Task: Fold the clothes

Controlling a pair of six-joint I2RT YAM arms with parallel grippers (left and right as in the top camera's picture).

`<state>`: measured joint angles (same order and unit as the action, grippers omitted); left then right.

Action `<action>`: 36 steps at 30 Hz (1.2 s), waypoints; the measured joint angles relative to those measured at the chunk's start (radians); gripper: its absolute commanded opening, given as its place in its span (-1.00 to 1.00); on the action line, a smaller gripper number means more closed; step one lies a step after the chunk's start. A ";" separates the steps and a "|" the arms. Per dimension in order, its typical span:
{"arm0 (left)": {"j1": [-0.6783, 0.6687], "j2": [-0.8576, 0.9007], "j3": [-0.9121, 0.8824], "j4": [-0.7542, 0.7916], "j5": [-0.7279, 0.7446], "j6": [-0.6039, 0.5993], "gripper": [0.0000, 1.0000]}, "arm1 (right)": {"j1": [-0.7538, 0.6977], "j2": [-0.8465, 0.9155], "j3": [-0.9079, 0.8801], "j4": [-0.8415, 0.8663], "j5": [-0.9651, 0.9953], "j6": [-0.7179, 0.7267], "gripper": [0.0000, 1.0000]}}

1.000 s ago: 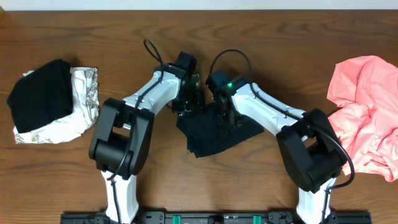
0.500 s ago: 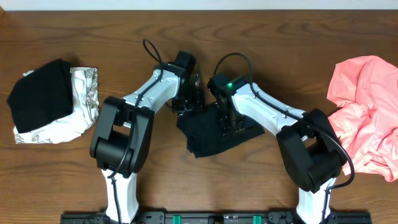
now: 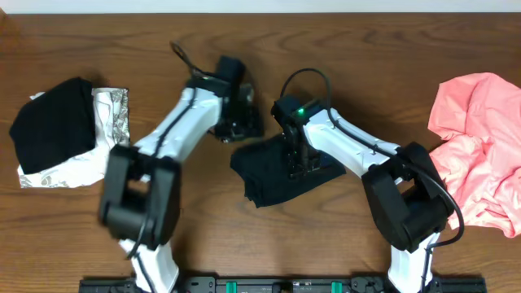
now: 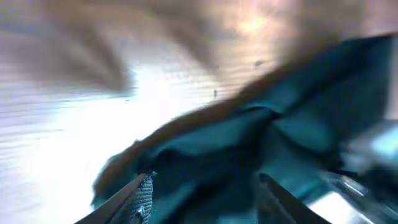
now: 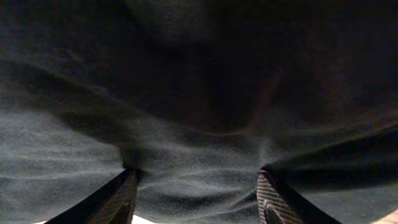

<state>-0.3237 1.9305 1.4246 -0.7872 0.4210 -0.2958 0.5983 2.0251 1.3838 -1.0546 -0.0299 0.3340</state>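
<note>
Black T-shirt: half-folded bundle at frame centre, long axis roughly left-right. Right gripper sits on its upper-right part, jaws spread, pressing the fabric, nothing pinched. Left gripper is just off the upper-left corner, jaws apart, empty. Right arm nearer.

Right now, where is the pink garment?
Overhead view: the pink garment lies crumpled at the right edge of the table, just beyond the right arm and its elbow.

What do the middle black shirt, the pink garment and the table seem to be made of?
Black shirt: soft matte knit, probably cotton; it wrinkles softly. Pink garment: thin matte fabric, crumpled folds. Table: brown wood grain, perhaps laminate.
</note>
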 measured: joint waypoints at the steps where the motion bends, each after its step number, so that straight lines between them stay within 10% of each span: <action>1: 0.010 -0.025 0.000 -0.007 -0.002 -0.005 0.05 | 0.000 0.000 0.000 0.000 0.000 0.003 0.20; 36: -0.012 0.117 -0.102 0.080 0.133 -0.048 -0.12 | -0.018 0.000 0.000 0.003 -0.004 0.019 0.18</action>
<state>-0.3355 2.0476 1.3228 -0.7074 0.5541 -0.3443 0.5808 2.0251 1.3838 -1.0512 -0.0338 0.3527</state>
